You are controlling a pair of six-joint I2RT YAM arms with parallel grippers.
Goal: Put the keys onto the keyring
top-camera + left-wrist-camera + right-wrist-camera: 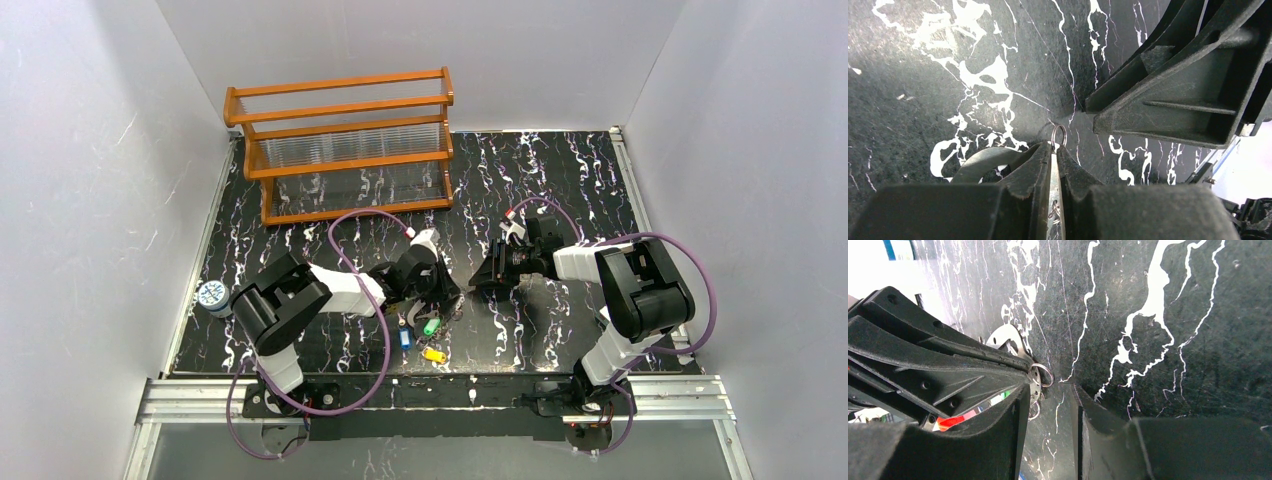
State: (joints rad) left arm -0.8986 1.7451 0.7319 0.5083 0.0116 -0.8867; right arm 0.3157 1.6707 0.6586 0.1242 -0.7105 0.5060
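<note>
My left gripper (443,296) (1054,148) is shut on a thin, flat silvery metal piece. A small wire ring (1059,135) sticks out past its fingertips. This piece looks like part of the keyring (1036,375), a holed metal tab with small rings. A grey curved band (979,161) lies beside the left finger. My right gripper (482,277) (1050,407) faces it, open, with only tabletop between its fingers. Its left finger (1013,425) almost touches the tab. A green key (431,326), a blue key (405,338) and a yellow key (434,354) lie loose just in front of the left gripper.
An orange wooden rack (345,145) stands at the back left of the black marbled table (560,190). A small round blue-and-white object (211,295) sits at the left edge. Purple cables (345,225) loop over both arms. White walls enclose the table.
</note>
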